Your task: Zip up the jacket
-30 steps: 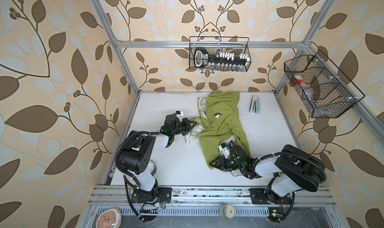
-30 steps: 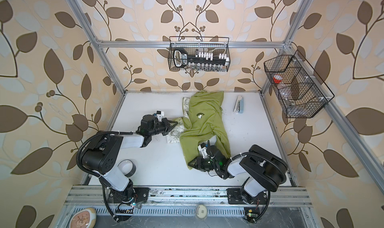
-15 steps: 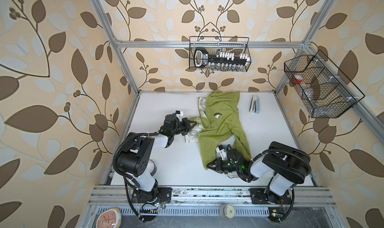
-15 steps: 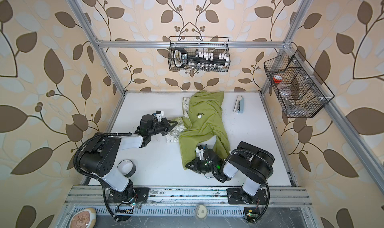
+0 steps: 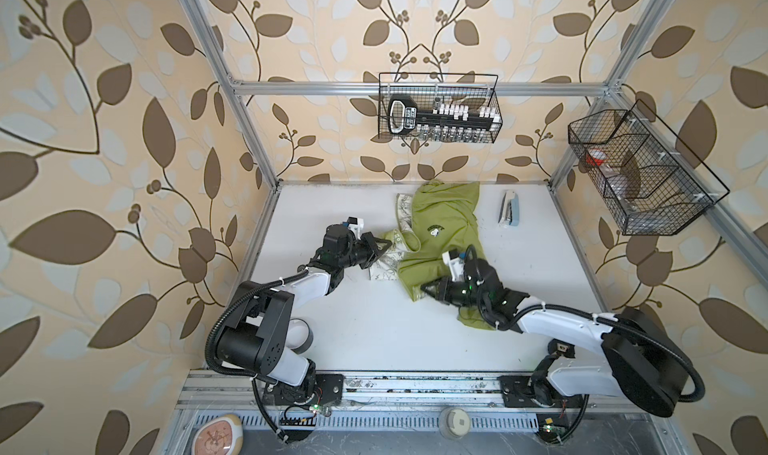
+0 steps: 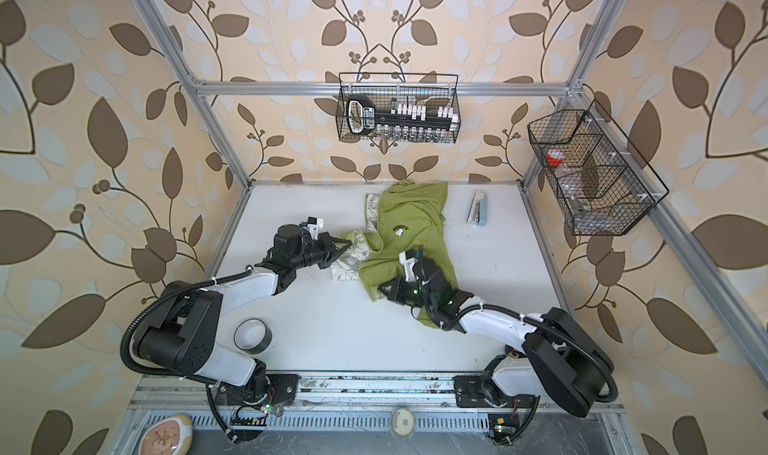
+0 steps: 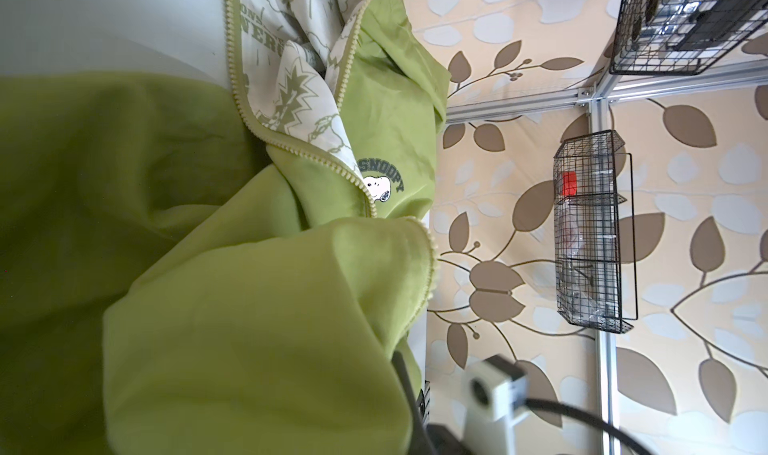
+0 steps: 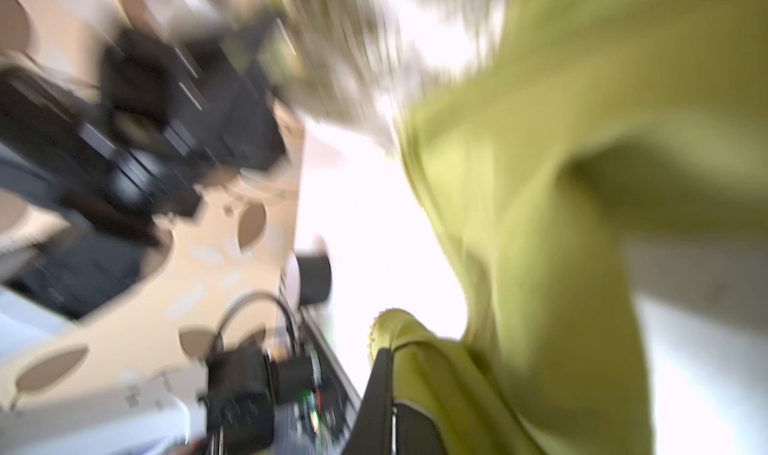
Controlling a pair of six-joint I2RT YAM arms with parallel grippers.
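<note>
The lime-green jacket [image 5: 446,220] [image 6: 415,212] lies crumpled on the white table, front open, with cream lining showing at its left edge. My left gripper [image 5: 386,246] [image 6: 348,247] is shut on that open edge beside the lining. My right gripper [image 5: 424,289] [image 6: 382,289] is shut on the jacket's lower hem and holds it off the table. In the left wrist view the jacket [image 7: 249,307] covers the jaws, and unjoined zipper teeth [image 7: 353,174] run past the dog logo [image 7: 380,185]. The blurred right wrist view shows fabric [image 8: 540,224] pinched in the gripper [image 8: 392,353].
A stapler [image 5: 509,208] lies at the back right of the table. A tape roll [image 6: 252,335] sits near the left arm's base. Wire baskets hang on the back wall [image 5: 440,112] and right wall [image 5: 636,174]. The metal rail [image 5: 415,384] runs along the front.
My right gripper has shut on the jacket's lower hem and drawn it away from the front edge, towards the jacket's middle. The left gripper has stayed put, still shut.
</note>
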